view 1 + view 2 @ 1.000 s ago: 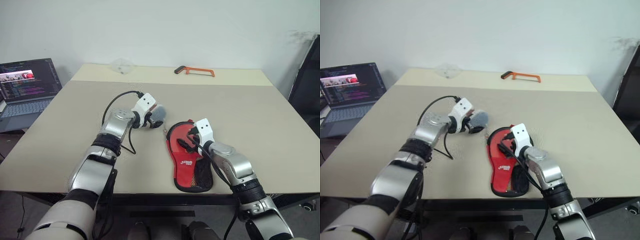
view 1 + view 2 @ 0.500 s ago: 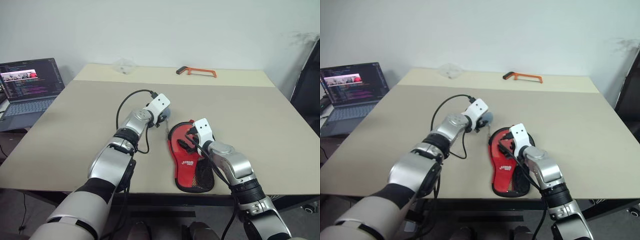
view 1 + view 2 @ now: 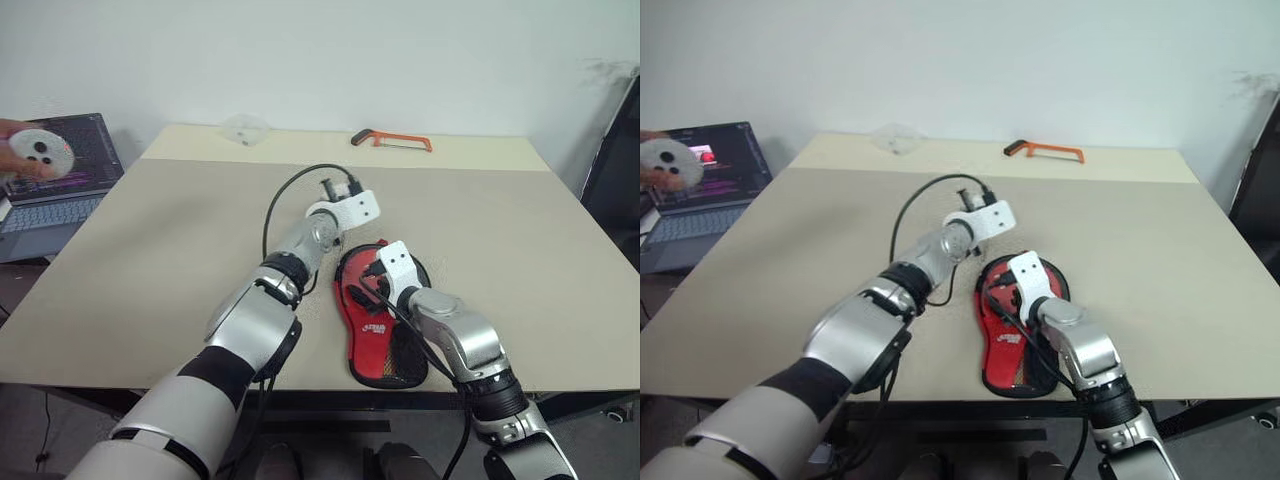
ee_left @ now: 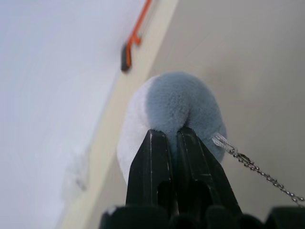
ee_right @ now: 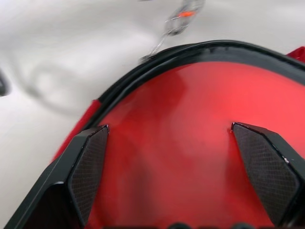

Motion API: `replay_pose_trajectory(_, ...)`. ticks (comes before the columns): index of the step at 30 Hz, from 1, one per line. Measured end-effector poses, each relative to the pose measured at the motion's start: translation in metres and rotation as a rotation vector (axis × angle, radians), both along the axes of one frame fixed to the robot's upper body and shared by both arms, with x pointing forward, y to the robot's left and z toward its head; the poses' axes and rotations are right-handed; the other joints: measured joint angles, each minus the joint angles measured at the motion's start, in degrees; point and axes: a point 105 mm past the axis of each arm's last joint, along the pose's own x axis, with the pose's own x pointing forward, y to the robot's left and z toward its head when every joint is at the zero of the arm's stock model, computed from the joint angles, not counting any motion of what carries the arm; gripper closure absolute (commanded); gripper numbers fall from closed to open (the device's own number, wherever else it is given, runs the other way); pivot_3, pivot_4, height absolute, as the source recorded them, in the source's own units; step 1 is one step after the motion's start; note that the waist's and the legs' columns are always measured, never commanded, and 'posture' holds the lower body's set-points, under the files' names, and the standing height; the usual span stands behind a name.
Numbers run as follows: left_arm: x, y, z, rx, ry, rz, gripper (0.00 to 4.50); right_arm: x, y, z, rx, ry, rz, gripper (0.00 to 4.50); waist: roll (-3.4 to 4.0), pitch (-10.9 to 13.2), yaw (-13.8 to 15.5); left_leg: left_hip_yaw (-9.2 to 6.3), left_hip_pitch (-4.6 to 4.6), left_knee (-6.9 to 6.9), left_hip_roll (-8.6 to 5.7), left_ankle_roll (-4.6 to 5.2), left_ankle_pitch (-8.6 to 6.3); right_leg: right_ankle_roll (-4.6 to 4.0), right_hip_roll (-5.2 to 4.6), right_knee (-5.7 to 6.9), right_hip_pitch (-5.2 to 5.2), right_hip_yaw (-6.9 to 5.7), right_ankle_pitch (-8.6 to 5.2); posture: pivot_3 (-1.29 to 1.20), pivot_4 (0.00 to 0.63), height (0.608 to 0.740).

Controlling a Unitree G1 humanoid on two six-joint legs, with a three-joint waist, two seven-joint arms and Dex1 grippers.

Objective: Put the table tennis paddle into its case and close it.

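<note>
- So the case [image 3: 381,322] is lying flat near the front edge of the table [image 3: 150,260], red logo side up, round end pointing away from the robot.
- The paddle looks like it's already inside. I can't spot a bare bat anywhere on the table, and the right wrist view has a smooth red face with the black zip edge curving round it. Can't swear to it though.
- Left gripper [image 4: 176,143] is pinched tight on the grey fuzzy ball [image 4: 178,102], the one on the little chain [image 4: 252,167] that runs back toward the case. It's held up just beyond the round end of the case.
- Right gripper [image 5: 174,176] has its fingers spread wide, hanging right over the round end, not holding anything.
- My guess: the putting-in part is done and the zip is what's left. How far it's closed, can't tell from here.
- Random stuff: an orange hacksaw [image 3: 392,140] at the far edge, a laptop [image 3: 55,185] off to the left, and somebody's hand [image 3: 12,155] holding up a white disc [image 3: 40,152].
</note>
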Motion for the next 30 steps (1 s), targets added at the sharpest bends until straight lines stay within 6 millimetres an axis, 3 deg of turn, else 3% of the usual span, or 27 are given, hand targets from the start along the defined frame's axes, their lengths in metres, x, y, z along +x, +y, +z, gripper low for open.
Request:
replay_pose_trajectory(14, -0.015, -0.048, 0.004, 0.129, -0.169, -0.115, 4.47, -0.031, 0.007, -0.002, 0.014, 0.028, -0.003, 0.0, 0.0, 0.0, 0.3, -0.02, -0.08, 0.01, -0.02, -0.11, -0.07, 0.0, -0.03, -0.04, -0.04, -0.04, -0.06, 0.0, 0.15, 0.74)
replay_pose_trajectory(23, -0.034, -0.085, 0.003, 0.186, -0.254, -0.268, 4.47, -0.033, 0.006, -0.002, 0.012, 0.028, -0.015, 0.0, -0.01, 0.0, 0.4, -0.02, -0.15, 0.01, -0.03, -0.11, -0.07, 0.01, -0.06, -0.09, -0.06, -0.06, -0.07, 0.0, 0.15, 0.74)
replay_pose_trajectory(30, -0.045, -0.1, 0.007, 0.229, -0.334, -0.38, 4.47, -0.035, 0.004, -0.003, 0.013, 0.025, -0.032, 0.0, -0.01, 0.0, 1.1, -0.01, -0.15, 0.01, -0.06, -0.13, -0.08, 0.02, -0.1, -0.11, -0.06, -0.06, -0.09, 0.0, 0.15, 0.74)
